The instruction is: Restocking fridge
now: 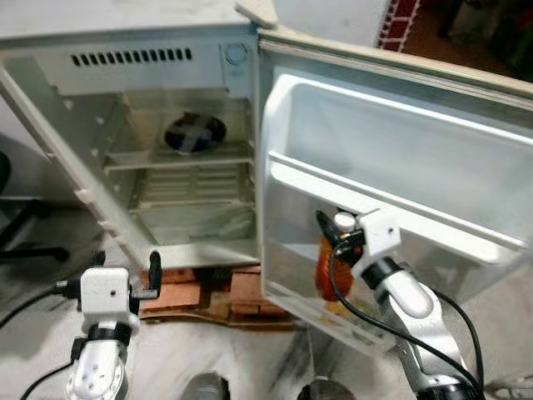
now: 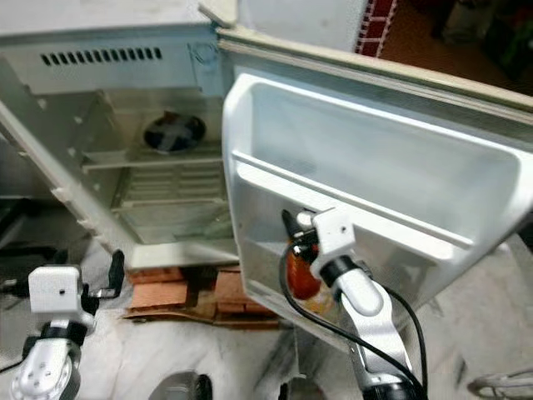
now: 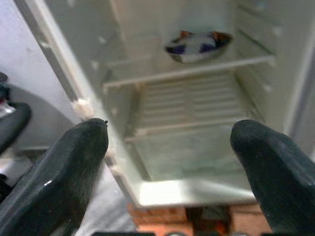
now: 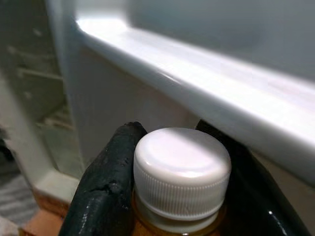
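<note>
An orange bottle [image 1: 326, 268] with a white cap [image 4: 182, 174] is held upright at the lower door shelf [image 1: 333, 321] of the open small fridge [image 1: 166, 142]. My right gripper [image 1: 337, 233] is shut on the bottle just under its cap, below the door's middle rail [image 4: 197, 83]. Low at the left, in front of the fridge body, my left gripper [image 1: 155, 268] is held open with nothing between its fingers [image 3: 59, 172]. A dark bowl [image 1: 195, 133] sits on the upper wire shelf inside.
The fridge rests on red bricks [image 1: 196, 292] and cardboard over a marbled floor. Its door [image 1: 400, 183] swings open to the right, with an empty upper bin. A black chair base [image 1: 25, 233] is at the far left.
</note>
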### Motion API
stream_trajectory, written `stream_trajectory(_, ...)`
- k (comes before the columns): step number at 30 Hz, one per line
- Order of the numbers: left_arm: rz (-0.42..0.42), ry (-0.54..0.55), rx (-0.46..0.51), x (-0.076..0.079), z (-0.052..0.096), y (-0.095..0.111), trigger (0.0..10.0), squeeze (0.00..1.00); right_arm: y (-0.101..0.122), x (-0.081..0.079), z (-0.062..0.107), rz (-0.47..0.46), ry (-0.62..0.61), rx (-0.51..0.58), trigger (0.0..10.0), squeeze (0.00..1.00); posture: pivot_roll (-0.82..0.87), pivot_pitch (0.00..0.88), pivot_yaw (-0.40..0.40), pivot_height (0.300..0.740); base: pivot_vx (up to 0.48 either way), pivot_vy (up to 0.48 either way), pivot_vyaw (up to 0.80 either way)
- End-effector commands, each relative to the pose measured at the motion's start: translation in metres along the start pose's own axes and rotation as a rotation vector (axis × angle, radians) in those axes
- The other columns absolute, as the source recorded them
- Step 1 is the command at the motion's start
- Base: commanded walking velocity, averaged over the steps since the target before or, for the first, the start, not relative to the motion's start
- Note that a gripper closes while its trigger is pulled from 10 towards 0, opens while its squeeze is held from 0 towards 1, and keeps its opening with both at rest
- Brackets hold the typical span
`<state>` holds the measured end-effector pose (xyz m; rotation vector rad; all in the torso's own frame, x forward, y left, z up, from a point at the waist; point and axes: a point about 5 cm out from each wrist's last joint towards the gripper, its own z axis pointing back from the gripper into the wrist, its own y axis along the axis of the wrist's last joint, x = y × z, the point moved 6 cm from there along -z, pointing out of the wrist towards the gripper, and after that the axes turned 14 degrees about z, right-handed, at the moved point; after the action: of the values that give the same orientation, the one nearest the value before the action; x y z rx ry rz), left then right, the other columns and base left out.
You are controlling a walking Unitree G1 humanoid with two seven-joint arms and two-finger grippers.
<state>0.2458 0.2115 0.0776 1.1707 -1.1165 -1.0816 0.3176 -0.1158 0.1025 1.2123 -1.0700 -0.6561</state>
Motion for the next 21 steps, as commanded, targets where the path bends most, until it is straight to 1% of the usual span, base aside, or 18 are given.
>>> stream_trajectory(1,-0.017,0.020,-0.015,-0.0079,0.0023,-0.0017,10.0,0.00,0.0160,-0.0125,-0.0044,-0.024,0.061,0.056,10.0,0.00,0.01,0.101,-0.009,0.740,0.000,0.000,0.00)
stream_trajectory(6,-0.017,0.021,-0.019,-0.0086,0.0025,-0.0022,10.0,0.00,0.0156,-0.0175,-0.0040,-0.034,0.099,0.056,10.0,0.00,0.02,0.098,-0.009,0.736,0.000,0.000,0.00)
stream_trajectory(13,-0.020,0.021,-0.021,-0.0087,0.0028,-0.0024,10.0,0.00,0.0158,-0.0161,-0.0052,-0.038,0.100,0.057,10.0,0.00,0.02,0.098,-0.011,0.712,0.000,0.000,0.00)
stream_trajectory(18,-0.024,0.019,-0.023,-0.0090,0.0025,-0.0028,10.0,0.00,0.0160,-0.0188,-0.0056,-0.047,0.114,0.061,10.0,0.00,0.02,0.098,-0.009,0.672,0.000,0.000,0.00)
stream_trajectory(21,-0.025,0.018,-0.024,-0.0090,0.0024,-0.0029,10.0,0.00,0.0160,-0.0192,-0.0055,-0.048,0.116,0.061,10.0,0.00,0.02,0.098,-0.009,0.657,0.000,0.000,0.00)
